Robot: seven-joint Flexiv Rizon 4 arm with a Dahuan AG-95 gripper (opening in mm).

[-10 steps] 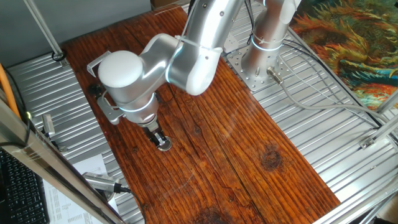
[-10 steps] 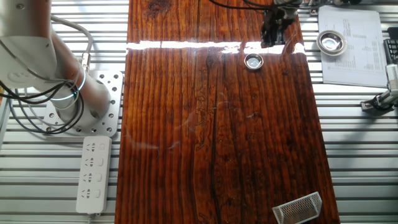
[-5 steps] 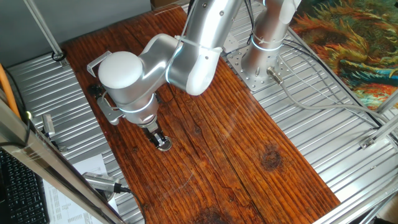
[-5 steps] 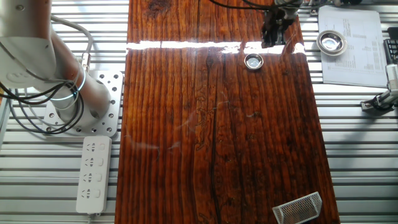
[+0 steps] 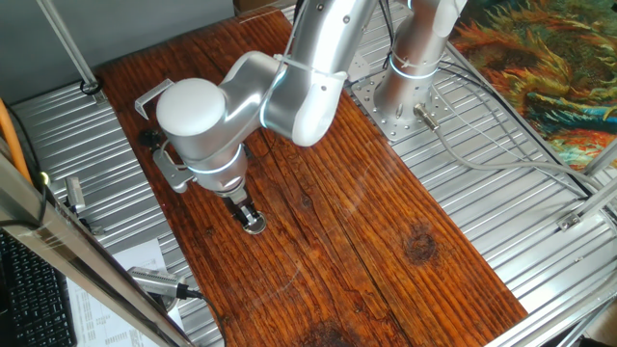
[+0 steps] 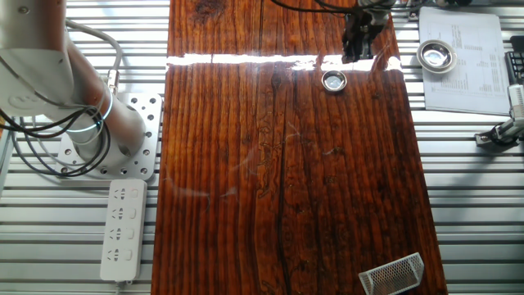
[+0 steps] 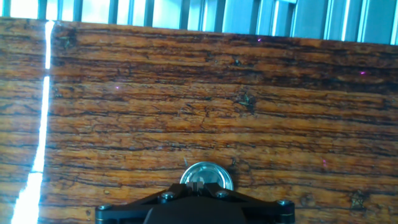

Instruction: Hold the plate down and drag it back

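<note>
The plate (image 5: 255,224) is a small round metal disc with a silvery rim, lying on the dark wooden board (image 5: 366,222) near its edge. It also shows in the other fixed view (image 6: 333,80) and in the hand view (image 7: 207,173), where the fingers cover its near part. My gripper (image 5: 248,213) points down with its tip a little way above the plate, jaws closed together and holding nothing. In the other fixed view my gripper (image 6: 354,54) appears a little apart from the plate. The tip does not touch the plate.
A second round metal dish (image 6: 435,55) sits on a paper sheet beside the board. A metal mesh piece (image 6: 393,273) lies at the board's far corner. The arm's base (image 6: 86,123) and a power strip (image 6: 123,229) are on the ribbed metal table.
The arm's upper body has shifted very slightly. The gripper tip and the plate stay where they were.
</note>
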